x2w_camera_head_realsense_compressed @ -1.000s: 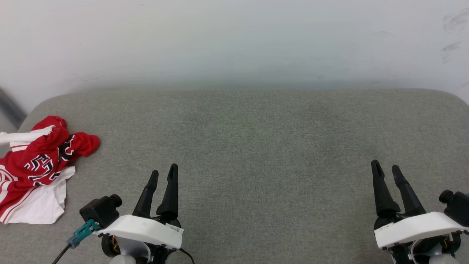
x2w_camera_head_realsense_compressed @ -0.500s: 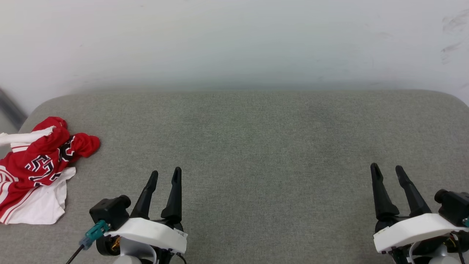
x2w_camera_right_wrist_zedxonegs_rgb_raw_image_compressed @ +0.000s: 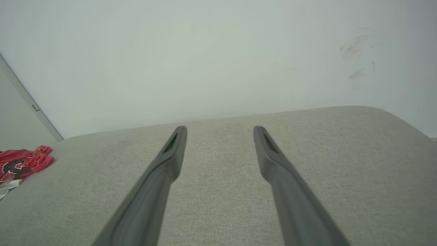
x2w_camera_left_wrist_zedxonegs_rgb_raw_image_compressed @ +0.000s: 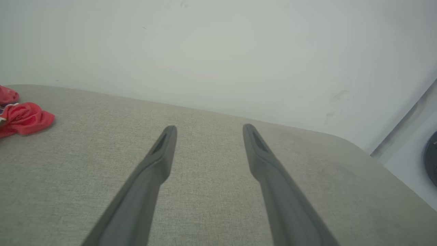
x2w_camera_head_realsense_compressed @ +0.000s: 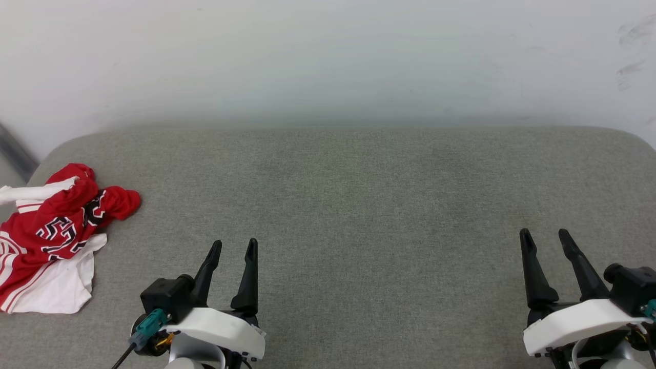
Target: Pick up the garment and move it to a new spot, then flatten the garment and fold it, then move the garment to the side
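Note:
The garment, a red jersey with white panels and black white-outlined lettering, lies crumpled at the far left of the grey padded surface. Its red edge shows at the left of the left wrist view and of the right wrist view. My left gripper hovers open over the near part of the surface, well to the right of the garment, nothing between its fingers. My right gripper stands open at the near right, also empty. Both wrist views show their fingers spread wide, the left and the right.
A pale wall rises right behind the grey surface. The surface's rounded corners fall away at far left and far right. A dark round object shows past the right edge in the left wrist view. A grey strip runs beside the left corner.
Both grippers have turned a little, staying in about the same place. The garment has not moved. Both stay open.

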Motion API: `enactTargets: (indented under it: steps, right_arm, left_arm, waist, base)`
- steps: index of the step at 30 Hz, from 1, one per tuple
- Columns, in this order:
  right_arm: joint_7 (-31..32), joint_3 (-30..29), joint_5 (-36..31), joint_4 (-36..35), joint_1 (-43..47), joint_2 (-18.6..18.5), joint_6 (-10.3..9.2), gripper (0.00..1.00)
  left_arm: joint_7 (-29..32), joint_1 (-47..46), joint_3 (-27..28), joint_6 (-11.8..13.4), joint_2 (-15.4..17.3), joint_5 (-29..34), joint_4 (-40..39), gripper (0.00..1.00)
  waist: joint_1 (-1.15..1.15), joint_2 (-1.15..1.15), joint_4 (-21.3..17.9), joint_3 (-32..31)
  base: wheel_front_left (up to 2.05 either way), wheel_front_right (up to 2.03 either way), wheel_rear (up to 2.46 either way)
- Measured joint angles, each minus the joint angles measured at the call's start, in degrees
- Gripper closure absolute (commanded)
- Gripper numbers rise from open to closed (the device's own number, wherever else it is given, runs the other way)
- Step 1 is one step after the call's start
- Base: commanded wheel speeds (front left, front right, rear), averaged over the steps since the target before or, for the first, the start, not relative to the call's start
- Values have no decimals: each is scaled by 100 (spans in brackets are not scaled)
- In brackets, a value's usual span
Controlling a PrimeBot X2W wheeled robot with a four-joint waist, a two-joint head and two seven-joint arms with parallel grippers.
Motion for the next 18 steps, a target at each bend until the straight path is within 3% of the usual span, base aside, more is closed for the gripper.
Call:
enactTargets:
  steps: [18]
  right_arm:
    - [16, -59, -631, -80, 59, 1, 1, 0]
  left_arm:
    - [-194, -30, -75, 121, 2, 681, 103, 0]
  waist:
    - [0, 0, 11, -11]
  base:
    - [0, 0, 0]
